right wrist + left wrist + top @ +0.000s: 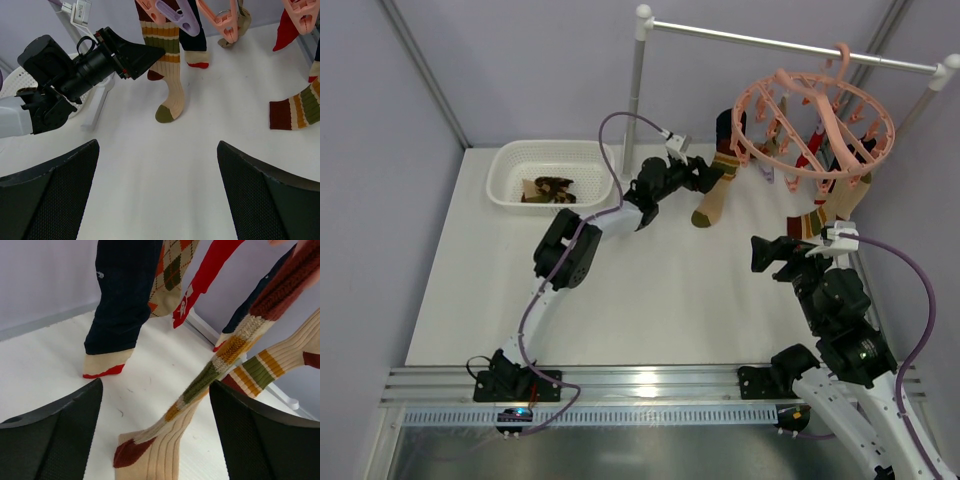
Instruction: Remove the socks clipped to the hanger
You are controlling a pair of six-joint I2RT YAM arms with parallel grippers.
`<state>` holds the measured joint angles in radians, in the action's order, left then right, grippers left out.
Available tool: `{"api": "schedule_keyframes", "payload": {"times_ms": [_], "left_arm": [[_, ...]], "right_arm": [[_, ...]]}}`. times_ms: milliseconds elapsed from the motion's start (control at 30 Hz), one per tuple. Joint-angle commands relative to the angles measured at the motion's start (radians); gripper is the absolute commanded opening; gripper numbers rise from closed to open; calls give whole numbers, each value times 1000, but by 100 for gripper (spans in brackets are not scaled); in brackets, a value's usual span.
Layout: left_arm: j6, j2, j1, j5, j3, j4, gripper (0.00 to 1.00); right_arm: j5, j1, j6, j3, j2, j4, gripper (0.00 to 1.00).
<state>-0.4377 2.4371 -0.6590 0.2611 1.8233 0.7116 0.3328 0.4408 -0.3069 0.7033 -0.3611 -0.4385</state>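
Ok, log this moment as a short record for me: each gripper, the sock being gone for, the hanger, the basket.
left gripper: open, fingers either side of the striped sock, not closed on it
right gripper: open, holding nothing, above the table
striped sock: hanging from the hanger
hanger: pink ring on the white rail, several socks clipped
basket: white, one patterned sock inside

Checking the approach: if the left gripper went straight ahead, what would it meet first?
Most likely the striped cream sock, hanging just ahead of the left gripper; depth is unclear.
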Motion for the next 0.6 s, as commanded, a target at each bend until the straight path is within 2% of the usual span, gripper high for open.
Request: {"api": "schedule_keyframes", "payload": {"times_ms": [0,33,133,233,300,400,433,500,533,567], "left_arm": [[28,14,-17,17,45,11,79],[30,16,-22,20,47,9,70],[33,17,-30,41,50,8,58],[31,8,-39,61,45,9,50],[40,4,-50,67,39,5,50],[51,-3,-60,76,37,-4,44],[51,-4,-63,79,36,-9,35],[51,-16,-67,79,10,-3,25],[51,-36,-70,76,-7,3,16],[53,-49,-71,69,-30,12,12]], "right_arm": [[-11,-2,20,12,-10,43,100],[-11,-2,22,10,-12,41,99],[-12,-4,23,7,-15,47,100],[-12,-2,25,4,-13,52,100],[-12,-2,26,1,-19,57,100],[-17,-2,26,-4,-27,60,100],[-17,-2,26,-5,-27,63,100],[-17,-4,29,-7,-27,63,100],[-15,-4,28,-7,-29,63,100],[-14,-2,28,-7,-27,64,100]]}}
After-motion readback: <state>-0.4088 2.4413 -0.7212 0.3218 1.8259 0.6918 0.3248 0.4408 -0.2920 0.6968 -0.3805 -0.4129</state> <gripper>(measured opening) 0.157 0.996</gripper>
